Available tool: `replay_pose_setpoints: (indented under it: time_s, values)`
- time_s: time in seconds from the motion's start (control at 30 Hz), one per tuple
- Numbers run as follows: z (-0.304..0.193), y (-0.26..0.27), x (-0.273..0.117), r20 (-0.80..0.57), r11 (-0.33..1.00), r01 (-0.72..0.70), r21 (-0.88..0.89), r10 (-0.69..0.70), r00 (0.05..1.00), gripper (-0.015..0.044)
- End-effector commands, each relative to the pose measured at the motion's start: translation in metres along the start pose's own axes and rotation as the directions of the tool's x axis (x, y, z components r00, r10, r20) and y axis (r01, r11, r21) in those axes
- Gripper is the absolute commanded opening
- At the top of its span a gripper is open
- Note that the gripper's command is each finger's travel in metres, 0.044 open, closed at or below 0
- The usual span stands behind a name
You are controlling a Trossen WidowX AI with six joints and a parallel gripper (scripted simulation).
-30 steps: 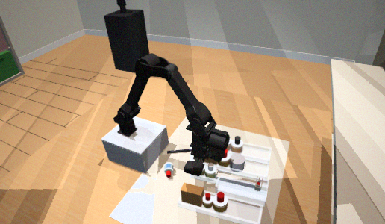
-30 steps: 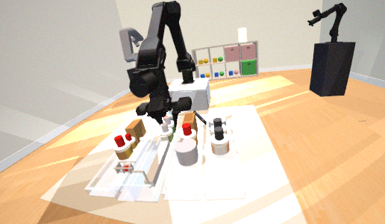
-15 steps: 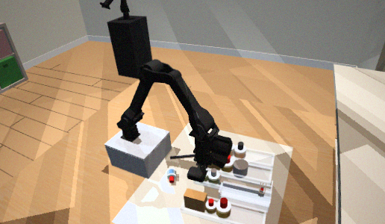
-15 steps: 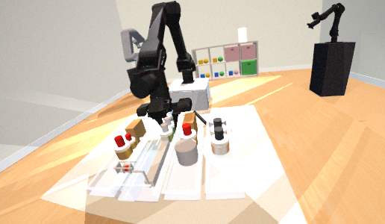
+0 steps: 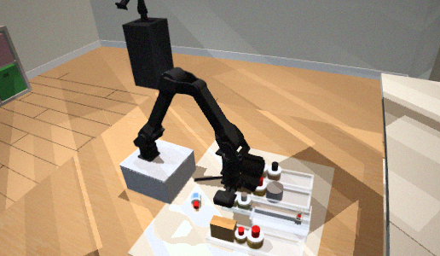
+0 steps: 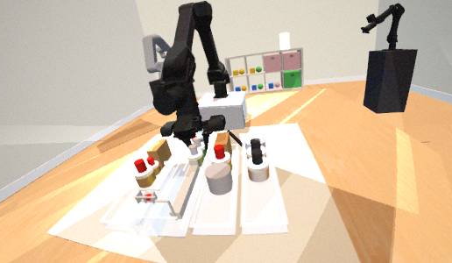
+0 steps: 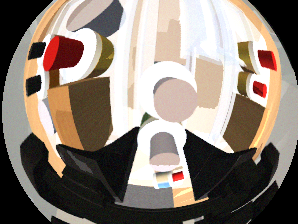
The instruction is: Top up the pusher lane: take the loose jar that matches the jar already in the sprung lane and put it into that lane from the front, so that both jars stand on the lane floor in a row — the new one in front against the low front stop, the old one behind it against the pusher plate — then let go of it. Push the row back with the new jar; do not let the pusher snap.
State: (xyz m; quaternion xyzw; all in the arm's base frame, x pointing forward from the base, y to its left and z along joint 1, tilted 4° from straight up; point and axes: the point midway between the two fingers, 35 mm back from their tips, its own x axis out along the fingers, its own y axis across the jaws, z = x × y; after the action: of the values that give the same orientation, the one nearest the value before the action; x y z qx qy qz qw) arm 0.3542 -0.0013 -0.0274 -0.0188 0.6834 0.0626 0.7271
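Observation:
My gripper (image 7: 161, 131) (image 6: 195, 135) is shut on a jar (image 7: 161, 136) with a grey cap and white shoulder. The jar stands roughly upright at the front end of the sprung lane (image 5: 283, 229) (image 6: 161, 229). A matching grey-capped jar (image 5: 244, 202) (image 6: 194, 156) (image 7: 175, 95) with a greenish body stands in that lane, just behind the held one. In the wrist view the two shoulders overlap; whether they touch is unclear. The held jar's base, the low front stop and the pusher plate's contact are hidden, so I cannot tell whether the jar rests on the lane floor.
Red-capped jars (image 5: 255, 240) (image 6: 144, 178) and a brown box (image 5: 222, 229) (image 6: 159, 152) stand on one side. On the other are a red-capped jar (image 6: 220, 156), a grey cylinder (image 5: 275, 191) (image 6: 219, 180) and black-capped jars (image 6: 257, 171). A small red-capped item (image 5: 196, 200) lies in front of the lanes.

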Motion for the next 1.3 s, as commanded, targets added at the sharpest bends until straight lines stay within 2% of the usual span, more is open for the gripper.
replay_pose_setpoints:
  time_s: [0.0,1.27]
  values:
    - [0.0024,0.0003,-0.0004,0.013,1.0,-0.001,0.001,0.001,1.0,0.0]
    - [-0.0066,0.0002,0.0003,0.012,1.0,-0.001,0.001,0.001,1.0,0.0]
